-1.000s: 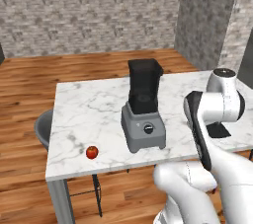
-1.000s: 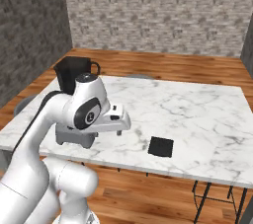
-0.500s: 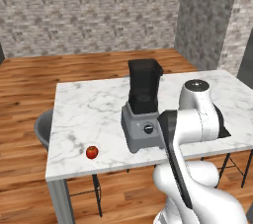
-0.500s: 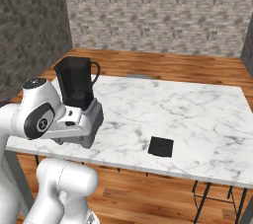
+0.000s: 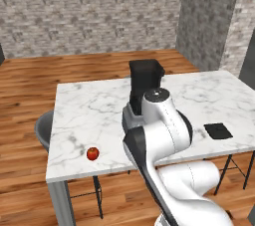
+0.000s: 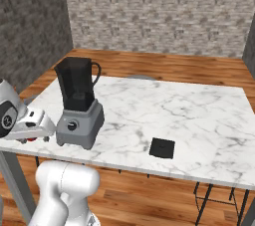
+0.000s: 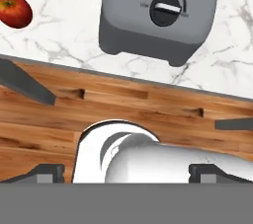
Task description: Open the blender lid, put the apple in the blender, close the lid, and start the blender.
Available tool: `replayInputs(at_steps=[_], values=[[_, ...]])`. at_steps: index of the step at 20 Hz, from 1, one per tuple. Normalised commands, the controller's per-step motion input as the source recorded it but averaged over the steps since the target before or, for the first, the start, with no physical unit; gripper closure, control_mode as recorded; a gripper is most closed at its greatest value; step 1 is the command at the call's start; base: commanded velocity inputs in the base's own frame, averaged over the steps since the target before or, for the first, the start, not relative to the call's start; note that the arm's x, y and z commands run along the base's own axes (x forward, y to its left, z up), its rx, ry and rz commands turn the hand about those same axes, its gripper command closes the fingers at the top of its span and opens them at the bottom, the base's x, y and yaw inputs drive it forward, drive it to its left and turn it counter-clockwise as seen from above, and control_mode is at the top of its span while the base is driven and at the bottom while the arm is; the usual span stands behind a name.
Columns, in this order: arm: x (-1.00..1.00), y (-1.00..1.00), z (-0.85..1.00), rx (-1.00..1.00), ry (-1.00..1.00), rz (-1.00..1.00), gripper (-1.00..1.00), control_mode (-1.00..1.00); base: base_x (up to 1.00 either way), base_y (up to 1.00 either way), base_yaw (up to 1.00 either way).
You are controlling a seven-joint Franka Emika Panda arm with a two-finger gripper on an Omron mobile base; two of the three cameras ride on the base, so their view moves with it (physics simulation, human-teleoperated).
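Observation:
The blender [image 6: 79, 104] stands near the marble table's front left edge, its dark jar [image 5: 145, 77] open at the top. In the hand view its grey base [image 7: 158, 18] with the black dial [image 7: 165, 8] lies above my finger tips. The blender lid [image 6: 162, 147], a flat black square, lies on the table right of the blender, also blender lid [image 5: 218, 130]. The apple [image 5: 92, 153] sits near the front left corner, and the apple [image 7: 15, 11] appears at the upper left of the hand view. My gripper [image 7: 127, 173] is open and empty, held off the table's front edge left of the blender.
The white marble table [image 6: 199, 115] is bare to the right of the blender except for the lid. A grey round stool [image 5: 44, 128] stands at the table's left side and another stool [image 6: 139, 77] at its far side. Wooden floor lies below the front edge [image 7: 123, 77].
My arm has swung from the right of the blender across its front to the left, toward the apple's corner. The jaws stayed open. Blender, lid and apple have not moved.

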Motion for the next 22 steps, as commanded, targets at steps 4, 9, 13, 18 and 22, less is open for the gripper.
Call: replayInputs(at_steps=[4,9,13,18,22], values=[[0.15,0.98,-0.06,0.00,0.00,0.00,-1.00,-1.00,0.00,0.00,0.00],[0.53,0.82,-0.21,0.00,0.00,0.00,-1.00,-1.00,0.00,0.00,0.00],[0.63,0.74,-0.26,0.00,0.00,0.00,-1.00,-1.00,0.00,0.00,0.00],[0.56,0.44,-0.28,0.01,0.00,0.00,-1.00,-1.00,0.00,0.00,0.00],[0.55,0.03,-0.31,0.05,0.00,0.01,-1.00,-1.00,0.00,0.00,0.00]])
